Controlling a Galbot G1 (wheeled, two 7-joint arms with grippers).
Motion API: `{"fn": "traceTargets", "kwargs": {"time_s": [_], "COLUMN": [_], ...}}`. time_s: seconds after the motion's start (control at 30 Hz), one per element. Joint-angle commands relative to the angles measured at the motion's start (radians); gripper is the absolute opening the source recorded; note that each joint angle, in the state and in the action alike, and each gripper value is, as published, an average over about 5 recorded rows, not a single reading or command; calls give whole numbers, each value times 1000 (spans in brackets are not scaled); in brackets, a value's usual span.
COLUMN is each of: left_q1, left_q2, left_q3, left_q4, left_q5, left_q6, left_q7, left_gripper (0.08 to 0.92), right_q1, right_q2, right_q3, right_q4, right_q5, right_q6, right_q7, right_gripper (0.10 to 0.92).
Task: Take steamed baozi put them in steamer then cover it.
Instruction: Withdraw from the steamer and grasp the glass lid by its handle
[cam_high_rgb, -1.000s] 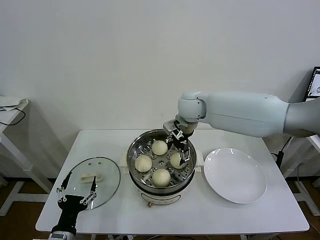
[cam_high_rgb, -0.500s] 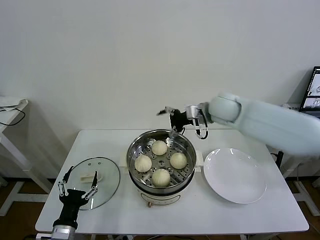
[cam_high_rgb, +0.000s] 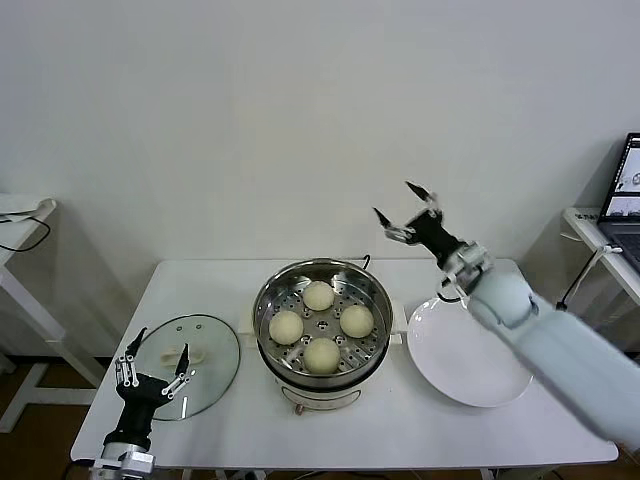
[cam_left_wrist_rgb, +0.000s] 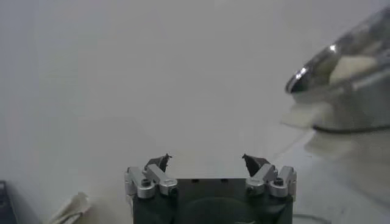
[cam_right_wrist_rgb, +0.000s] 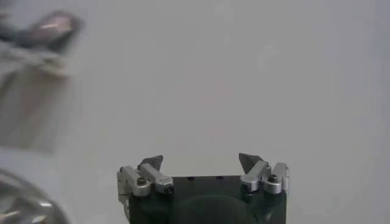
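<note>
In the steamer (cam_high_rgb: 322, 322) sit four baozi (cam_high_rgb: 322, 353), so both spread hands, right hand (cam_high_rgb: 411, 213) raised, left hand (cam_high_rgb: 150, 368) by the lid (cam_high_rgb: 190, 362), hold nothing

The right gripper (cam_high_rgb: 408, 212) rose out of the steamer (cam_high_rgb: 322, 325), empty and spread wide, leaving the baozi (cam_high_rgb: 356, 320) it had touched below it; the left gripper (cam_high_rgb: 153, 368) stayed at the same height.

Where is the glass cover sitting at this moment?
In the head view the cover lies flat on the table, on the robot's left of the steamer, with the open left gripper at its near edge.
</note>
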Motion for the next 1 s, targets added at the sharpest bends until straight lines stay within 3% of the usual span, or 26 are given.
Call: {"fn": "traceTargets", "kwargs": {"time_s": [0.03,0.37,1.0], "left_q1": [-29,-105,-198], "left_q2": [21,-9,-28], "left_q3": [-24,-46,-43], "left_q4": [166,334,415], "left_q5": [533,936,980], "left_q6": [-77,-120,-27], "left_q7": [-59,-215,-259], "left_gripper": [823,823,823], "right_q1": [-591,-667,-702], "right_q2": [263,382,412], "right_q3": [548,564,574], "right_q4": [29,92,89], "right_q5": [-38,-89,-133], "right_q6": [104,103,130], "right_q7": [59,49,25], "right_gripper": [823,823,823]}}
